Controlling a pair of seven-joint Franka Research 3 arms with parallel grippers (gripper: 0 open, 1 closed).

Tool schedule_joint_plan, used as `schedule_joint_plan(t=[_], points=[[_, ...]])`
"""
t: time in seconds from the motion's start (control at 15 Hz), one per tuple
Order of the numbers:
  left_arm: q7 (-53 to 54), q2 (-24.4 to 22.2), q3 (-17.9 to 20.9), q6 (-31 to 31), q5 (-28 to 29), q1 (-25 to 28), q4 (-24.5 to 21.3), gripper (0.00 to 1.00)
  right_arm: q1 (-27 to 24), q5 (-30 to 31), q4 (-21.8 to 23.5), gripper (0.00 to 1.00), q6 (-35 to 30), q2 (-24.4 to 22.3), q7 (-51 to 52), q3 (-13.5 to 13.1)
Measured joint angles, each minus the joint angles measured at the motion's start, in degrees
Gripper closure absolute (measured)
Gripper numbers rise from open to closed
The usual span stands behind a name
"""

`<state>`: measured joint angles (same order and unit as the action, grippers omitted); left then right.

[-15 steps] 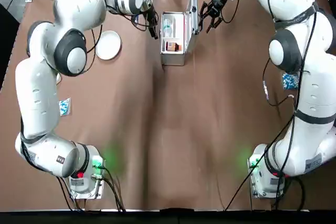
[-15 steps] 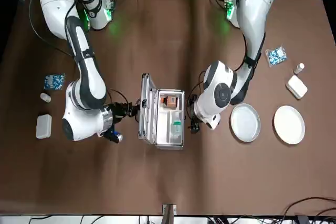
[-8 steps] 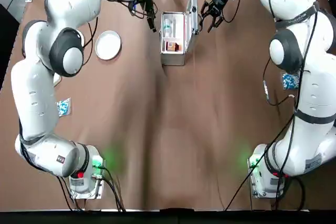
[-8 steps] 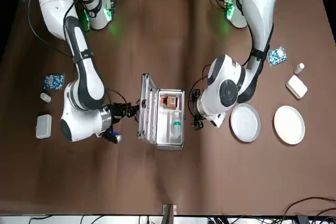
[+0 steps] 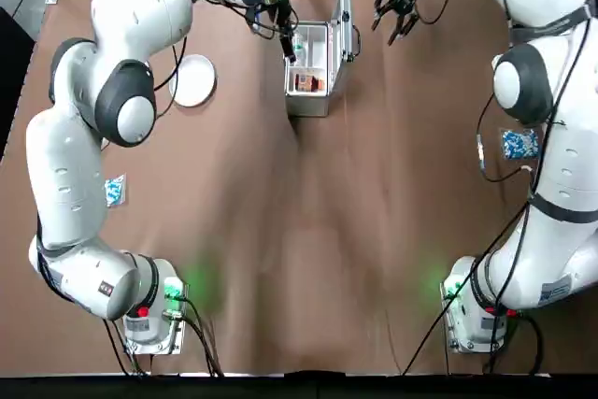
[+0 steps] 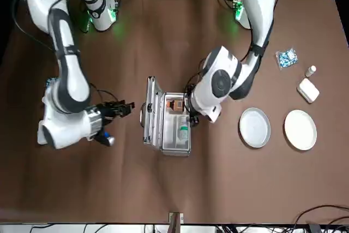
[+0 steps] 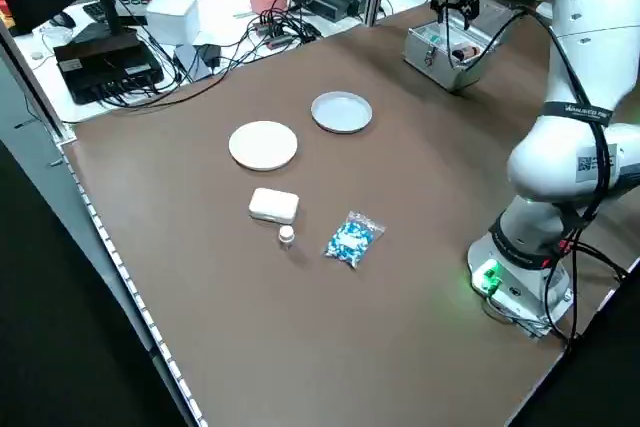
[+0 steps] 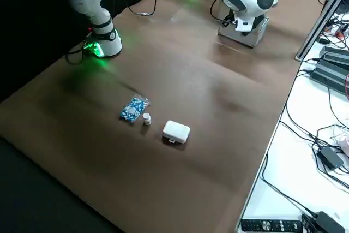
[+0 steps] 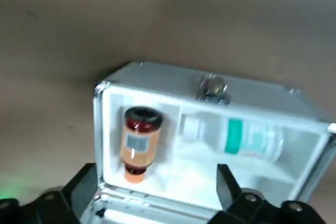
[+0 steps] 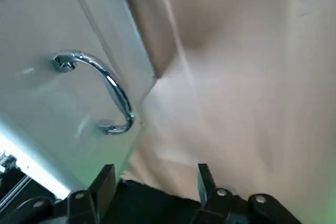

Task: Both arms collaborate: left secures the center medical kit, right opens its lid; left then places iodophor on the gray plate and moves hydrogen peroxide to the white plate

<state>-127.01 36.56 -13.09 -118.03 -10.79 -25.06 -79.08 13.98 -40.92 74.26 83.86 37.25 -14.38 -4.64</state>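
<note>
Right end effector (image 6: 132,107) withdrew beside lid (image 6: 153,114).

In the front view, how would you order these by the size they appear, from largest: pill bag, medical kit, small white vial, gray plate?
1. Medical kit
2. Gray plate
3. Pill bag
4. Small white vial
</note>
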Motion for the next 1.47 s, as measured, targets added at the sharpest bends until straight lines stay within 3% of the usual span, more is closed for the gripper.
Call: schedule_joint_plan(t=[0.4,0.47,0.53,0.67,1.0,1.27,1.47], points=[[-0.10,0.25,0.54,-2.30,0.92,-5.60,0.45,0.00,-3.74,11.18,-3.36,0.19,-1.18,-5.18,4.27,-0.10],[-0.11,0.76,0.56,-4.17,2.13,-6.14,0.47,0.05,-5.36,14.19,-3.61,0.07,-1.24,-7.33,7.07,-0.15],[-0.11,1.14,0.58,-4.98,2.54,-6.37,0.47,0.05,-6.17,16.05,-3.64,0.05,-1.35,-8.40,8.65,-0.17],[-0.11,1.99,0.58,-7.26,2.88,-7.06,0.48,0.19,-7.16,19.37,-3.65,0.02,-1.57,-10.10,11.08,-0.18],[-0.10,3.47,0.62,-10.40,3.09,-8.04,0.51,0.25,-9.27,22.91,-3.99,0.02,-1.49,-13.25,16.67,-0.28],[-0.10,4.46,0.62,-11.20,4.64,-8.78,0.54,0.27,-11.62,33.00,-4.09,0.02,-2.96,-17.82,22.29,-0.29],[-0.10,5.32,0.64,-11.27,4.82,-9.17,0.55,0.28,-11.61,35.65,-4.09,0.02,-3.32,-19.96,22.75,-0.06]])
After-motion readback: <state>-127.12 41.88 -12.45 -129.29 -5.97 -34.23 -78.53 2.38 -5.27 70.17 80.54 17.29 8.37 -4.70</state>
